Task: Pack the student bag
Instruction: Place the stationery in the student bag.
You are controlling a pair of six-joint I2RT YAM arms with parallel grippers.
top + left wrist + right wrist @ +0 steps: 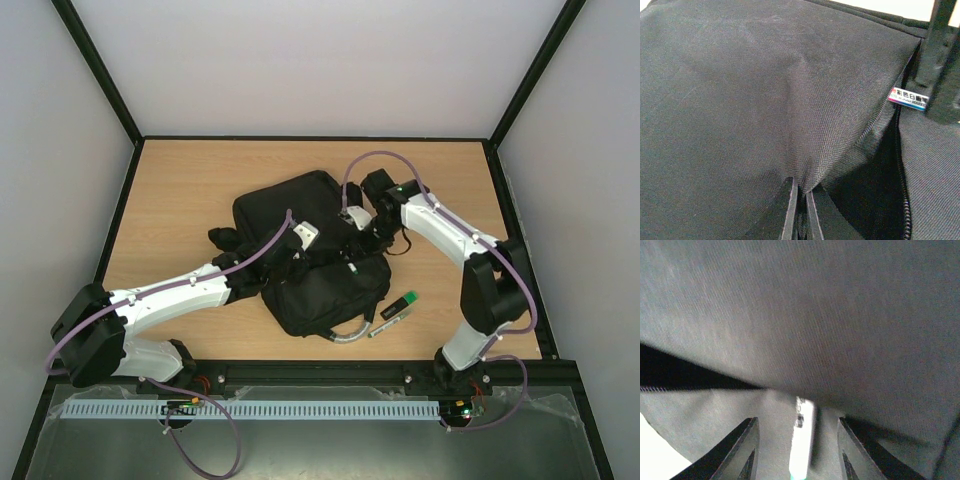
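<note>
– Near the front edge of the table [180, 190], what lies there?
– A green-ended marker [393, 313], just beside the grey loop handle [345, 335] of the student bag [285, 205]. The bag lies mid-table.
– Left gripper [799, 212]?
– Jaws pinched tight on a fold of bag fabric, beside the open zip.
– Right gripper [797, 430]?
– Jaws parted at the opening. A white marker [802, 440] lies between them, touching neither.
</note>
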